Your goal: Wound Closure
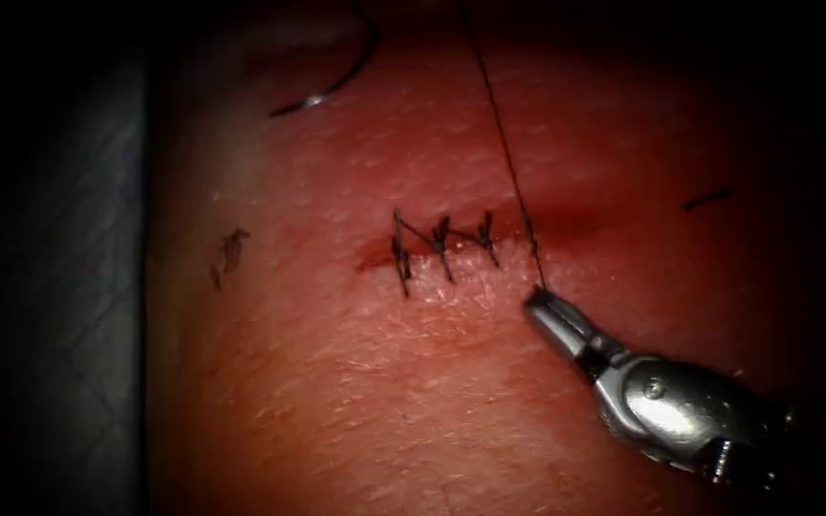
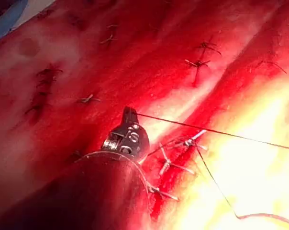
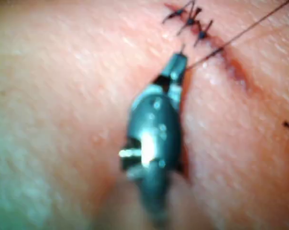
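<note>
The right tool (image 1: 539, 298), pressed together on the thread (image 1: 504, 143), sits just below the cut (image 1: 528, 225); needle (image 1: 332, 81) lies well apart.

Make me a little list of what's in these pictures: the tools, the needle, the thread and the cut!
right tool: jaws shut on the thread, just below the cut
thread: taut, running up from the right tool past the cut
left tool: tip by the thread; hold unclear
needle: lying free on the tissue, upper left of the cut
cut: three stitches on its left part, right part unstitched
tissue: red, wet
</note>
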You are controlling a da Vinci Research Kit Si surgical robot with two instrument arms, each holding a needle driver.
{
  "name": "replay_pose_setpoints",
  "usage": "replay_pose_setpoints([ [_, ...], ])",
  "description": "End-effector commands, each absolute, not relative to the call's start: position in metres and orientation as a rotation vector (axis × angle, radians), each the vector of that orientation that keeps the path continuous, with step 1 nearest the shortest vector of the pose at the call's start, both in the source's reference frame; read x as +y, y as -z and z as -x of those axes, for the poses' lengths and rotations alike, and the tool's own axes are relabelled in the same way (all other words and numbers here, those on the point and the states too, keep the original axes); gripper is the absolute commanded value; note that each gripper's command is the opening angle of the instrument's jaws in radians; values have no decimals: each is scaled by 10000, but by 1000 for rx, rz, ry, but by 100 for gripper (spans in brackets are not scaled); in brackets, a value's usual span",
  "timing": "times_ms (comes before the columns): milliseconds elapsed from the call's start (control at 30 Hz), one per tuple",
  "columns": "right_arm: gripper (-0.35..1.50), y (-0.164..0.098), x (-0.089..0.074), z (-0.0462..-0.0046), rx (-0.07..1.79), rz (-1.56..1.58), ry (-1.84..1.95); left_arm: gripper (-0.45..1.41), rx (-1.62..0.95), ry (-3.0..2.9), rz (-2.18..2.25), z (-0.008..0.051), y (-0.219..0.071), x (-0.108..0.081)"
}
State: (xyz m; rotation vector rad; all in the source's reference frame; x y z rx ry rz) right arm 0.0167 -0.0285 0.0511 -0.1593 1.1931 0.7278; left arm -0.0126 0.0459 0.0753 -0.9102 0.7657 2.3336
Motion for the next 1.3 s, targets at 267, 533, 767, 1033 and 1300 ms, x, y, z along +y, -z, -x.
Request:
replay_pose_setpoints([
  [267, 113, -501, -277, -162, 1225, 114, -717, -45, 547, -2356, 1050, 155, -713, 372],
  [533, 131, -482, -270, -158, 1224, 48, -689, -45, 421, -2360, 1188, 184, -623, 263],
  [767, 121, -450, -251, -146, 1223, -22, -672, -45, 349, -2322, 1301, 189, -522, 201],
  [1033, 93, -427, -226, -160, 1184, -184, -591, -45, 358, -2314, 1268, 188, -456, 180],
  [1300, 79, -434, -240, -219, 1122, -284, -499, -45, 362, -2315, 1236, 193, -435, 172],
])
